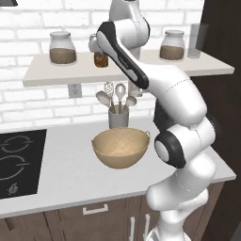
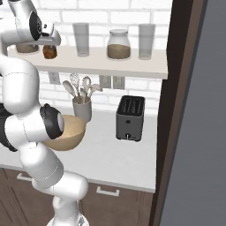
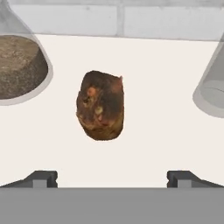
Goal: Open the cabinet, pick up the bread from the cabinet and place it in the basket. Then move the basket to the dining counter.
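The step in hand is judged to be the reach for the bread (image 3: 100,106). The small dark-brown lump is seen lying on the pale open shelf (image 1: 47,74), between a glass jar with brown filling (image 3: 19,65) and an empty clear glass (image 3: 212,87), apart from both. In the hand view the bread is centred above the two dark fingertips (image 3: 41,178), which stand wide apart at the lower edge — nothing is held between them, and the bread is not yet touched. The gripper (image 1: 96,44) is held up at shelf level in the left base view, with the bread just below and beside it.

The woven basket (image 1: 120,148) is seen resting on the kitchen worktop (image 1: 70,174) below the shelf, just in front of a grey utensil pot (image 1: 117,117) filled with spoons and a whisk. It is empty. A dark toaster (image 2: 130,117) stands further along the worktop, well apart from the basket.

For the next move, a straight advance onto the bread appears to be called for — the open jaws brought to either side of the lump before closing, with care that the neighbouring jar and glass are not brushed. The bread would then have to be lowered into the basket beneath.
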Robot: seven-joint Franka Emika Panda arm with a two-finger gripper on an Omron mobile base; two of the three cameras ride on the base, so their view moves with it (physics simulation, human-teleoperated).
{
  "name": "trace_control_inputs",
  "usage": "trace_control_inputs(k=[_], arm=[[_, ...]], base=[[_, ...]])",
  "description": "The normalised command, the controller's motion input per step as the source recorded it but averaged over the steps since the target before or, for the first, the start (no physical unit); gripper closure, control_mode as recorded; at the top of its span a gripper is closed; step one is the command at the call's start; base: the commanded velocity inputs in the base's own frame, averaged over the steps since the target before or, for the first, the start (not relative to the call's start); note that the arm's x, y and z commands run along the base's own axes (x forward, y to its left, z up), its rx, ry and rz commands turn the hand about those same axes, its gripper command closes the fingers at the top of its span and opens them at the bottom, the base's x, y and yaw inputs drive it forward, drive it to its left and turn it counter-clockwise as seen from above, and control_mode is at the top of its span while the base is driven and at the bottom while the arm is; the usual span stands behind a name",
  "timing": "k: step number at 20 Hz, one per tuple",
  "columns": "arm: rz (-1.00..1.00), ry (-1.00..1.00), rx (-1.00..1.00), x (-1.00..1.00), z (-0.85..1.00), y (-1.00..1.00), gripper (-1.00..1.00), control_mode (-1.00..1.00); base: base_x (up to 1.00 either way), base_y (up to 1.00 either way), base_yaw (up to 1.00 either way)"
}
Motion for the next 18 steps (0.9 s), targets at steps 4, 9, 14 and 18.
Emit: trace_control_inputs(k=[4, 9, 14, 18], arm=[[0.0, -0.04, 0.0, 0.4, -0.01, 0.08, -1.0, -1.0], [0.0, -0.2, 0.02, 0.11, -0.36, 0.15, -1.0, -1.0], [0.0, -0.19, 0.1, 0.07, -0.39, 0.08, -1.0, -1.0], [0.02, 0.0, 0.09, 0.42, -0.08, -0.04, -1.0, -1.0]], base=[[0.0, 0.0, 0.0], [0.0, 0.0, 0.0], [0.0, 0.0, 0.0], [0.0, 0.0, 0.0]])
